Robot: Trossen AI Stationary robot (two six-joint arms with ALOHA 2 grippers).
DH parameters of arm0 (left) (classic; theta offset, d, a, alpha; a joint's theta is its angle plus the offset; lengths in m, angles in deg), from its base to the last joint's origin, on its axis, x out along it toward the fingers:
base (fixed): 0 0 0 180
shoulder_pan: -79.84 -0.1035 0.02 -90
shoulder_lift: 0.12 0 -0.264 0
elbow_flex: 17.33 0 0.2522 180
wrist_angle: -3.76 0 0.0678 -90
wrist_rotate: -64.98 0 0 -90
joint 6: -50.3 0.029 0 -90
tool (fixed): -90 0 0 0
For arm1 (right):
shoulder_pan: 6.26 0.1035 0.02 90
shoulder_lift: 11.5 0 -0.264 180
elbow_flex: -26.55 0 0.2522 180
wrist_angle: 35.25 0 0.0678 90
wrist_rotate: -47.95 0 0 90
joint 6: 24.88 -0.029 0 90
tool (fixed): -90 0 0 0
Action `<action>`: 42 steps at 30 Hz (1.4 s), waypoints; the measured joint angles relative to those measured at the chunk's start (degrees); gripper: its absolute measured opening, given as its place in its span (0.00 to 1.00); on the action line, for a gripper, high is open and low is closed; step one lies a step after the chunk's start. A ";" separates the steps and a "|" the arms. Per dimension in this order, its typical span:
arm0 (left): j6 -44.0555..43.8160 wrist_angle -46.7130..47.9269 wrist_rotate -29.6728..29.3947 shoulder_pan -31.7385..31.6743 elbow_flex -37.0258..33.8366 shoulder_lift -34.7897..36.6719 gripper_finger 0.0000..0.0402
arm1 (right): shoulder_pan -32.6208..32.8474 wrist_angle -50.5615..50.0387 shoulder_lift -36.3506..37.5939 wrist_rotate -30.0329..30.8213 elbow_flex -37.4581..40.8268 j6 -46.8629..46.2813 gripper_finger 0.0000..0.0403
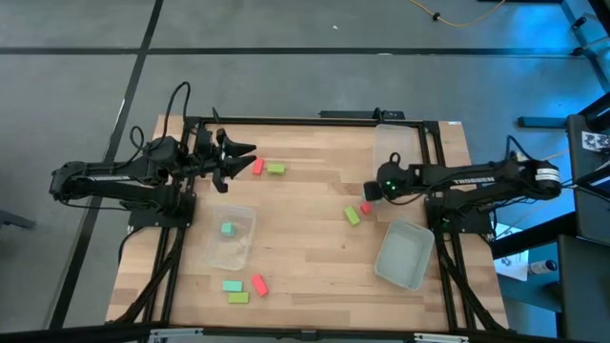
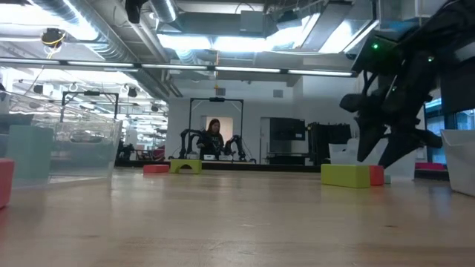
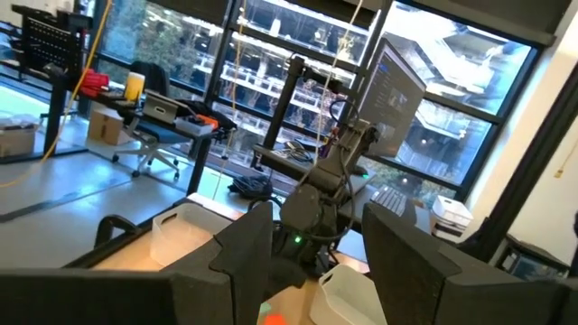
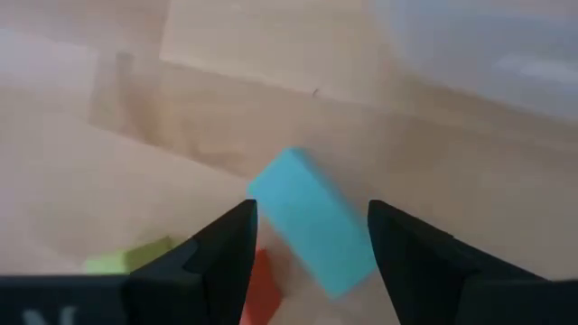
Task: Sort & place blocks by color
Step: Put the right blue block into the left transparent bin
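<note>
My right gripper [image 1: 370, 191] [image 4: 312, 206] hangs open at the table's right, pointing steeply down. Its fingers stand on either side of a teal block [image 4: 312, 233] that lies on the wood slantwise to them; the gripper hides this block in the high view. A red block [image 1: 366, 207] and a lime block [image 1: 352, 215] lie just beside it. My left gripper [image 1: 250, 155] waits open, raised at the far left, near a red block [image 1: 257, 166] and a lime block [image 1: 275, 169]. Another teal block [image 1: 228, 229] lies in a clear tub [image 1: 243, 250].
A second clear tub [image 1: 396, 143] stands at the far right and an opaque grey one at the near right. A teal block [image 1: 232, 285], a lime block [image 1: 237, 297] and a red block [image 1: 258, 284] lie near the front left. The table's middle is bare wood.
</note>
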State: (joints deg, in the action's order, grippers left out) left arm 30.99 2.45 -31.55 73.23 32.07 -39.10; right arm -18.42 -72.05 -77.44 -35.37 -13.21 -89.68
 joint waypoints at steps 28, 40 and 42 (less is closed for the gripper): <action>-0.04 -0.48 -0.45 0.00 0.00 0.02 0.41 | 10.27 4.03 -5.73 6.66 -0.07 11.60 0.53; -0.09 -0.50 -0.45 0.00 0.00 0.02 0.41 | 12.82 4.14 -11.26 8.66 -0.31 15.42 0.53; -0.10 -0.50 -0.45 -0.02 0.00 0.02 0.41 | 12.84 4.14 -11.36 8.97 -0.30 15.61 0.53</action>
State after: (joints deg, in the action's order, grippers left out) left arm 30.89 1.95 -32.00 73.21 32.07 -39.08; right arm -5.57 -67.91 -88.80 -26.40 -13.51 -74.07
